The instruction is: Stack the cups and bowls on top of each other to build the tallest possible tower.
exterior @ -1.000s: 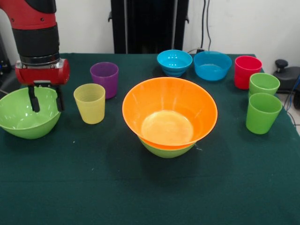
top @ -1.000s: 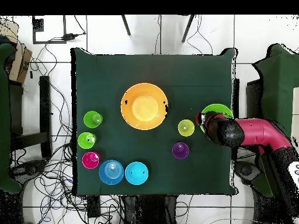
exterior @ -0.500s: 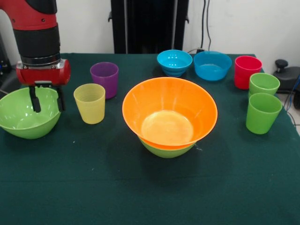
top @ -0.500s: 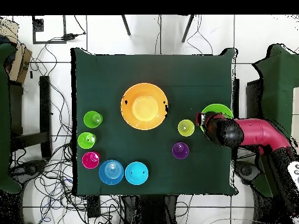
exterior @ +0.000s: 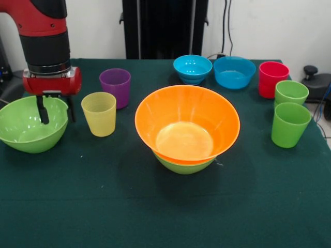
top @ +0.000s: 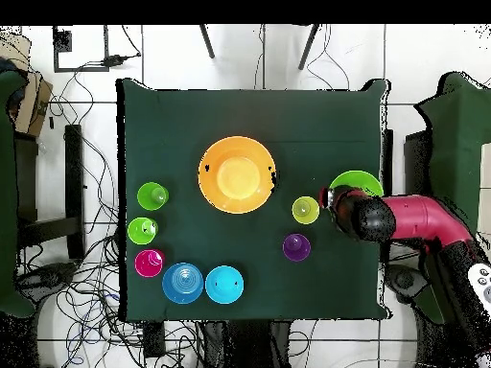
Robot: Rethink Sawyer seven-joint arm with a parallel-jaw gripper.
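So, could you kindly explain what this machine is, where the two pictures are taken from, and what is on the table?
It is one red and black robot arm; its gripper has two thin black fingers. One picture looks across the table at the robot, the other straight down from above. The fingers are apart and straddle the rim of a lime green bowl, not yet clamped.

In the middle, a large orange bowl sits nested in a second green bowl. Beside the gripper stand a yellow cup and a purple cup. At the far side are two blue bowls, a red cup and two green cups.
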